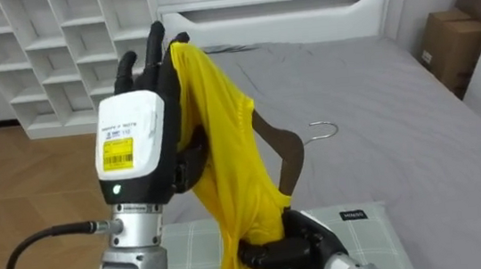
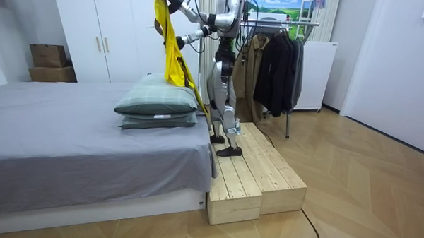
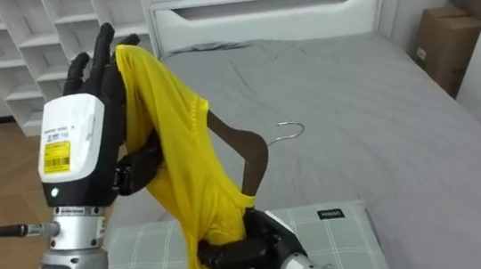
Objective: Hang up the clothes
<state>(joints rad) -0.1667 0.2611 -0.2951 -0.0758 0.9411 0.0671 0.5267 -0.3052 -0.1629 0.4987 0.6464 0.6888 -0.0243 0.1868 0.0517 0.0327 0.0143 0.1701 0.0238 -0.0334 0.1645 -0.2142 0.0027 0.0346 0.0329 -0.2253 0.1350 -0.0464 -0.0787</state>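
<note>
The robot's left hand [image 1: 133,137] is raised with its fingers straight, a yellow garment [image 1: 224,145] draped over the fingertips and falling down the palm side, thumb against the cloth. Below it, the right hand [image 1: 279,249] is clenched round the garment's lower folds. One dark wooden hanger [image 1: 289,152] sits partly inside the cloth, an arm and its metal hook [image 1: 322,129] poking out on the robot's right, so the garment hides most of it.

Under both hands lie two green checked pillows [image 2: 156,103], stacked at the edge of a grey bed [image 1: 381,111] that stretches to a white headboard [image 1: 273,15]. The cloth hangs down past the edge of the top pillow.

The robot stands on a wooden platform [image 2: 256,173] of two blocks, pushed against the bed's side. Behind it, one clothes rack [image 2: 281,61] carries several dark coats.

A white shelf unit [image 1: 44,57] stands beyond the bed on the robot's left; two cardboard boxes [image 1: 450,41] sit on its right. Bare wooden floor lies open past the platform.
</note>
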